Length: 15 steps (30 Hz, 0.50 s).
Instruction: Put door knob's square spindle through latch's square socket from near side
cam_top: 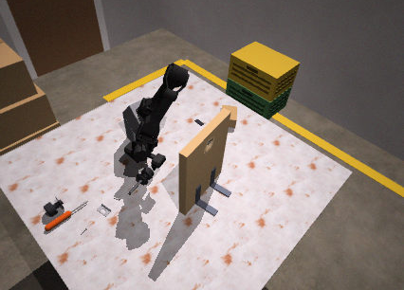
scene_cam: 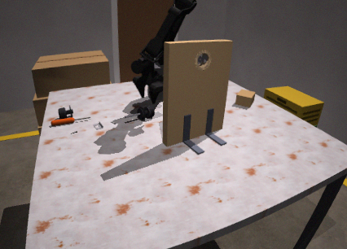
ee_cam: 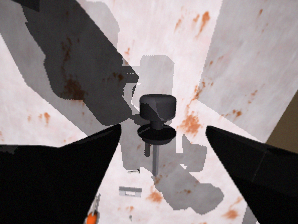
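Note:
The black door knob (cam_top: pixel 146 174) (scene_cam: pixel 146 112) (ee_cam: pixel 157 107) lies low over the table top, its round plate and square spindle showing in the wrist view, with the spindle pointing away from the panel in the top and exterior views. My gripper (ee_cam: pixel 163 128) is open. Its fingers stand wide apart on either side of the knob in the wrist view, with gaps between them and it. The wooden panel (cam_top: pixel 204 172) (scene_cam: pixel 195 90) stands upright beside the arm. The panel's round hole (cam_top: pixel 209 145) (scene_cam: pixel 203 59) is near its top; the latch's socket inside it is too small to make out.
A second black knob part (cam_top: pixel 52 208) (scene_cam: pixel 64 112), an orange screwdriver (cam_top: pixel 58 221) (scene_cam: pixel 63 121) and a small metal plate (cam_top: pixel 104 208) (ee_cam: pixel 130 191) lie at the left. Metal feet (cam_top: pixel 207 208) (scene_cam: pixel 195 147) brace the panel. A wooden block (scene_cam: pixel 245 98) lies beyond it.

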Available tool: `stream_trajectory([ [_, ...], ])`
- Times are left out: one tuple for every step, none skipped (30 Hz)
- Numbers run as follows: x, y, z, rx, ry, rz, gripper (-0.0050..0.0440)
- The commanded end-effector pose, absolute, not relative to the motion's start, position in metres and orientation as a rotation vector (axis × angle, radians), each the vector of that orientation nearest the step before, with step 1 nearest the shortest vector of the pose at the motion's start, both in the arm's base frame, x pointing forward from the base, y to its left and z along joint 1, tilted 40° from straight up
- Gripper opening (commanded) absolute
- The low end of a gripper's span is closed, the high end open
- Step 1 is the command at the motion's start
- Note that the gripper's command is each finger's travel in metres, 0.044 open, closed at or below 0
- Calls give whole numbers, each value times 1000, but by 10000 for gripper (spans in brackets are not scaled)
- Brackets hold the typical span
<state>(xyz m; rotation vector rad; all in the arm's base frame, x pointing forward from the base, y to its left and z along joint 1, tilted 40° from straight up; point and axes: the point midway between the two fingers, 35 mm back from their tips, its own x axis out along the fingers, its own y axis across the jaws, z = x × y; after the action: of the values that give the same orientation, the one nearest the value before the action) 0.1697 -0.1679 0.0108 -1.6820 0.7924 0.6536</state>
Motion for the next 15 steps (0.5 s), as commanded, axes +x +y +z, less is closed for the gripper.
stream_trajectory([
  [173, -167, 3, -1671, 794, 660, 440],
  [174, -168, 2, -1671, 794, 660, 440],
  [175, -168, 1, -1671, 794, 660, 440],
  [176, -168, -1, -1671, 794, 660, 440],
  [177, -168, -2, -1671, 794, 660, 440],
  [177, -168, -2, -1671, 794, 660, 440],
  [177, -168, -2, -1671, 794, 660, 440],
  [178, -169, -3, -1671, 794, 660, 440],
  [179, -169, -5, -1671, 794, 660, 440],
  [180, -169, -6, -1671, 794, 660, 440],
  [181, -170, -7, -1671, 794, 660, 440],
  [182, -170, -8, -1671, 794, 660, 440],
  [183, -170, -9, -1671, 794, 660, 440],
  [184, -170, -11, -1671, 794, 660, 440],
  [185, -171, -12, -1671, 794, 660, 440],
])
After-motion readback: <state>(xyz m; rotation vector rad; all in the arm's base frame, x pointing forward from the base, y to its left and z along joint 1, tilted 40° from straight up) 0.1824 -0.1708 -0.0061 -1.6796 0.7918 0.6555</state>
